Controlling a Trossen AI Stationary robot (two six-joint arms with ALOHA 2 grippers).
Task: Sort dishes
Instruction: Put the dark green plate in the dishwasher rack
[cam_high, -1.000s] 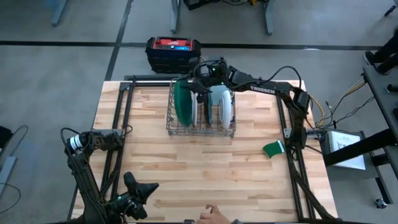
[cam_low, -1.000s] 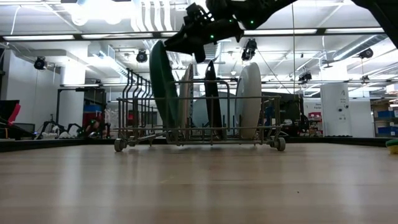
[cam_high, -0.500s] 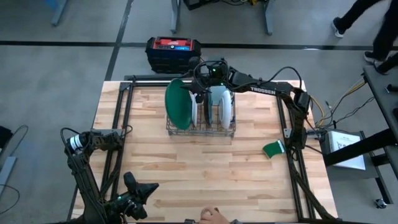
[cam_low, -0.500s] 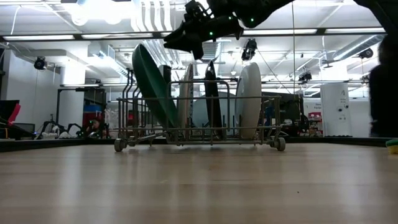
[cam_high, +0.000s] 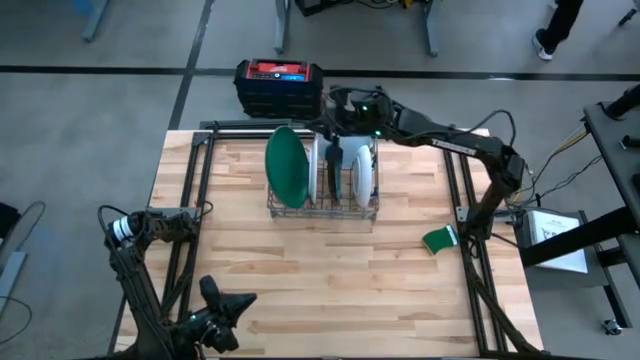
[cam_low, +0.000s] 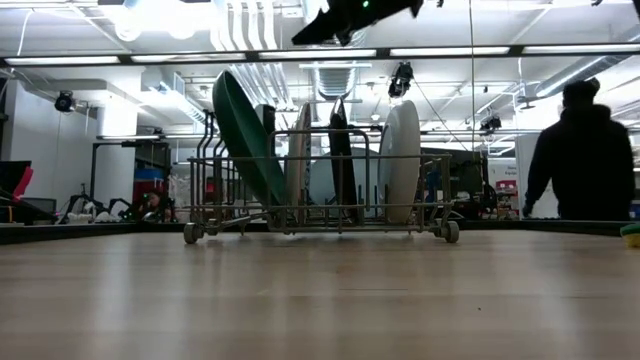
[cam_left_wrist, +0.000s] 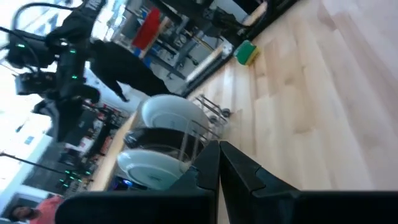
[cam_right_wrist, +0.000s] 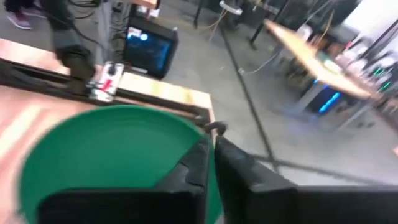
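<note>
The grey wire rack (cam_high: 322, 208) stands at the far middle of the table with the dishes upright in it. The large dark green plate (cam_high: 286, 165) is at its left end, its lower edge in the rack, leaning toward the table's left. Beside it stand a white plate (cam_high: 313, 170), a teal one (cam_high: 335, 172) and a pale one (cam_high: 362, 172). My right gripper (cam_high: 333, 112) hangs shut, high above the rack's far side (cam_low: 312, 36), over the green plate (cam_right_wrist: 118, 155), holding nothing. My left gripper (cam_high: 238, 300) waits shut at the near left.
A green sponge (cam_high: 439, 240) lies near the table's right edge. A black and red box (cam_high: 279, 85) sits on the floor beyond the far edge. A person (cam_low: 585, 150) stands in the room behind the table. Bare wood lies between the rack and the near edge.
My right gripper has let go of the dark green plate, risen, drawn back toward the table's far right, rolled and shut. The plate, upright before, has tipped over toward the table's left, its lower edge still in the rack. A hand at the near edge has gone.
</note>
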